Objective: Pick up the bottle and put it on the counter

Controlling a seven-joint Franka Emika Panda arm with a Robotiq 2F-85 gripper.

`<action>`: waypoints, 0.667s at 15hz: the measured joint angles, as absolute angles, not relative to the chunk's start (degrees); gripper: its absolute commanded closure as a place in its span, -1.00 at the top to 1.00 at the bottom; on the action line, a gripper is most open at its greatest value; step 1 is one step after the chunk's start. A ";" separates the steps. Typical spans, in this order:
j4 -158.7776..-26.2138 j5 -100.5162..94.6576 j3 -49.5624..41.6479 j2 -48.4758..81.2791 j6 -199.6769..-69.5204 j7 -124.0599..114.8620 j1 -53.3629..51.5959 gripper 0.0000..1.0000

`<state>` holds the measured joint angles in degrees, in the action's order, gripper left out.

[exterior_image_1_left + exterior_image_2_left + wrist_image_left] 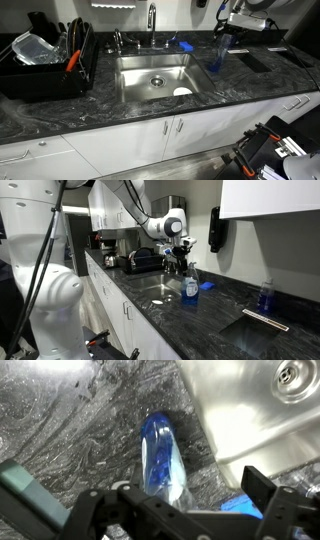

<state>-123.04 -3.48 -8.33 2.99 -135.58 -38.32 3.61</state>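
The translucent blue bottle (217, 56) stands upright on the black veined counter (120, 112), just beside the sink's edge; it also shows in an exterior view (190, 286). In the wrist view I look down its length (163, 455), with the counter (80, 420) under it. My gripper (228, 28) hangs right above the bottle's top, as both exterior views show (183, 250). Its fingers are spread wide to either side of the bottle (140, 482) and do not touch it.
The steel sink (150, 75) holds a white round dish (182, 92). The faucet (152, 20) and a small flat blue object (186, 45) are behind the sink. A black dish rack (45, 60) stands at the counter's far end. A blue soap bottle (265, 295) stands by the wall.
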 measured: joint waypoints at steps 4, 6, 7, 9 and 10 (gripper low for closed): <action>-121.60 1.60 -7.53 1.79 -126.14 -30.97 3.59 1.00; -120.16 1.61 -7.45 0.50 -120.83 -29.34 3.59 1.00; -119.38 1.57 -7.38 -0.25 -118.56 -28.65 3.59 1.00; -117.80 1.57 -7.06 -1.95 -114.22 -26.59 3.57 1.00; -117.09 1.56 -6.81 -2.81 -112.17 -25.03 3.54 1.00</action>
<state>-117.09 1.56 -6.81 -2.81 -112.17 -25.03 3.54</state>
